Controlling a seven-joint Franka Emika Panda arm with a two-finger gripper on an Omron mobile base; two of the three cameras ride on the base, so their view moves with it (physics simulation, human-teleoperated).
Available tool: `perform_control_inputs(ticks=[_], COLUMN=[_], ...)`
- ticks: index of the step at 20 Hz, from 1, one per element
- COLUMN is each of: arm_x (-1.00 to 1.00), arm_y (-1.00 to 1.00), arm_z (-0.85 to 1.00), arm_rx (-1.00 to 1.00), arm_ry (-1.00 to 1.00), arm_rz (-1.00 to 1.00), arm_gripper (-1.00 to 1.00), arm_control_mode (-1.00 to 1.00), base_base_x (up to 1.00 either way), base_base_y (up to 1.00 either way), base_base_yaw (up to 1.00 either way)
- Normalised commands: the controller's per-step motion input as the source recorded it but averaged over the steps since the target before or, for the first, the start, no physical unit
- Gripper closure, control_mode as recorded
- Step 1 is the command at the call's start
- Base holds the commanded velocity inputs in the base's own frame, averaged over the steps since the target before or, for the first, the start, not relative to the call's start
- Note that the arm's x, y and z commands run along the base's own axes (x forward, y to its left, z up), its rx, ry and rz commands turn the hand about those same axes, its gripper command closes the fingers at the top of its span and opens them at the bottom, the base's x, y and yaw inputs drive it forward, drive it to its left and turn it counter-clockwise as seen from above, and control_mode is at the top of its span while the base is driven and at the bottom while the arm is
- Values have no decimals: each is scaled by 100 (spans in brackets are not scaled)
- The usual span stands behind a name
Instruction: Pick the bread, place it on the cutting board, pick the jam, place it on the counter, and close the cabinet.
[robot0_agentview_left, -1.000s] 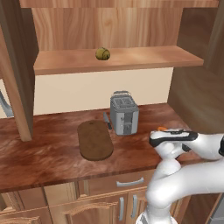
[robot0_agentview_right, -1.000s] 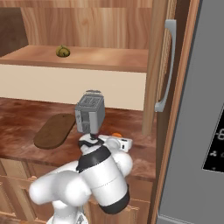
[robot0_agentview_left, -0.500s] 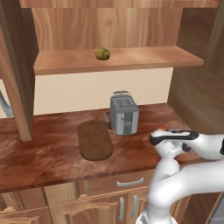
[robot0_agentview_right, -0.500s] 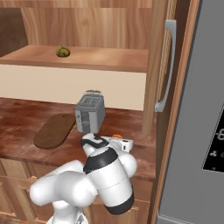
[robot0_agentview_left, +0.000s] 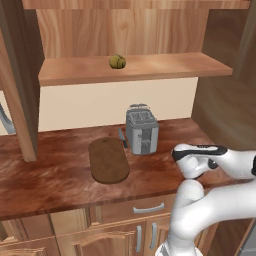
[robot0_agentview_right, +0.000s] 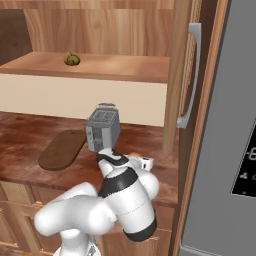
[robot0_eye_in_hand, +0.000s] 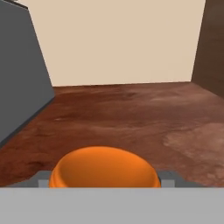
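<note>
One glossy reddish-brown wood counter (robot0_agentview_left: 60, 175); squat orange jam jar (robot0_eye_in_hand: 103, 168) at 6 o'clock, gripper (robot0_eye_in_hand: 103, 178) closed around it.

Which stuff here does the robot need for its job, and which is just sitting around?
Needed: bread on the shelf, cutting board, jam between the fingers, counter, cabinet.

Just sitting around: toaster, fridge.

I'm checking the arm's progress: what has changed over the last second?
The gripper, shut on the jam, has drifted slightly toward the right of the left base view, low over the counter. The bread on the shelf, the cutting board and the toaster have not moved.
</note>
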Motion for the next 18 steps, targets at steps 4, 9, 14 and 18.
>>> perform_control_inputs(ticks=[4, 9, 14, 18], arm_x=[18, 2, 0, 0], arm_y=[0, 0, 0, 0], arm_z=[-56, -55, -44, -45], arm_rx=[0, 0, -1, -1], arm_ry=[0, -6, -7, -8], arm_rz=[0, 0, 0, 0], arm_gripper=[100, 100, 100, 100], arm_control_mode=[-100, -100, -100, -100], base_base_x=[0, 0, 0, 0], base_base_y=[0, 0, 0, 0], base_base_yaw=[0, 0, 0, 0])
